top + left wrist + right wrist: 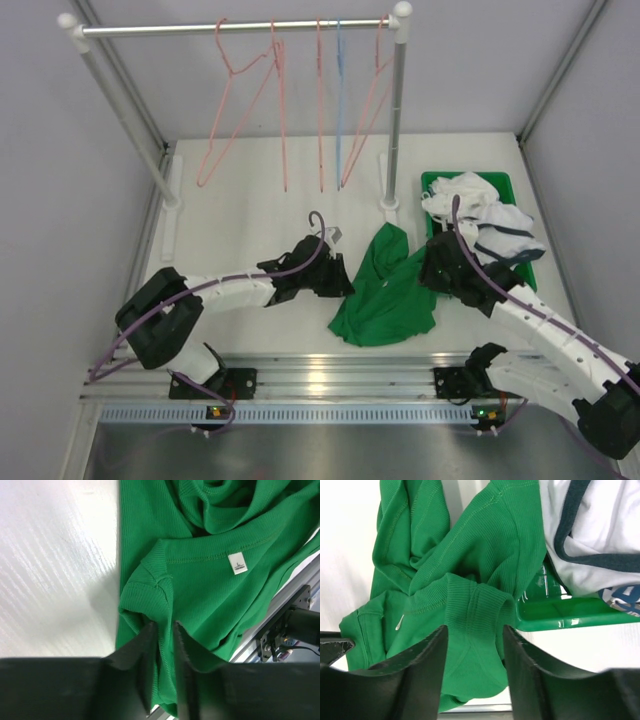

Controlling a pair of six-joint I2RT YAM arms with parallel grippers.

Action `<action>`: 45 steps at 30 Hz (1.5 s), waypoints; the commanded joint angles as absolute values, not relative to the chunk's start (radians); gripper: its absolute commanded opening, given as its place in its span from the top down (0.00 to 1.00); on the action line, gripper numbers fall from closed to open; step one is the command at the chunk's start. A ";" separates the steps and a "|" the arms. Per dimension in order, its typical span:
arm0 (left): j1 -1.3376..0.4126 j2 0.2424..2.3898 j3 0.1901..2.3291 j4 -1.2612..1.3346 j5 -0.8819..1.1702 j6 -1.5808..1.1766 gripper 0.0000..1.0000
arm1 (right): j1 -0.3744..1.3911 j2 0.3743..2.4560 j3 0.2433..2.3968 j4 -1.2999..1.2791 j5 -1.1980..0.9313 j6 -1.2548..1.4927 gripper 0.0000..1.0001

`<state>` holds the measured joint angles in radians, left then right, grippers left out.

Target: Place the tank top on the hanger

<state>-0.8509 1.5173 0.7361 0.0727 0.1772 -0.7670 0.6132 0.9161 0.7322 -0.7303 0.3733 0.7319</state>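
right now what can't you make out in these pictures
Label on the tank top, left wrist view: print too small to read.
Right gripper, right wrist view: cloth fills the gap, so gripped or loose is unclear.
Tray floor, top view: covered by white clothes.

Top view: you look steeply down from high at the near edge, whole bench (pixel 240 210) in frame.
Wrist views: close, looking out past their jaws.
Shared: tank top (pixel 385 290) in all three.
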 commanded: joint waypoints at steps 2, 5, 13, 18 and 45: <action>-0.854 1.531 0.779 0.140 0.179 -0.762 0.88 | 0.586 0.928 0.712 -0.658 0.341 0.710 0.48; -0.854 1.536 0.775 0.138 0.181 -0.762 0.96 | 0.583 0.927 0.692 -0.646 0.330 0.710 0.47; -0.854 1.505 0.772 0.111 0.172 -0.753 1.00 | 0.571 0.919 0.675 -0.624 0.313 0.722 0.76; -0.854 1.375 0.761 0.048 0.137 -0.735 1.00 | 0.572 0.890 0.710 -0.667 0.298 0.719 1.00; -0.854 0.718 1.115 -0.302 0.087 -0.548 1.00 | 0.572 0.871 1.518 -0.729 -0.084 0.471 1.00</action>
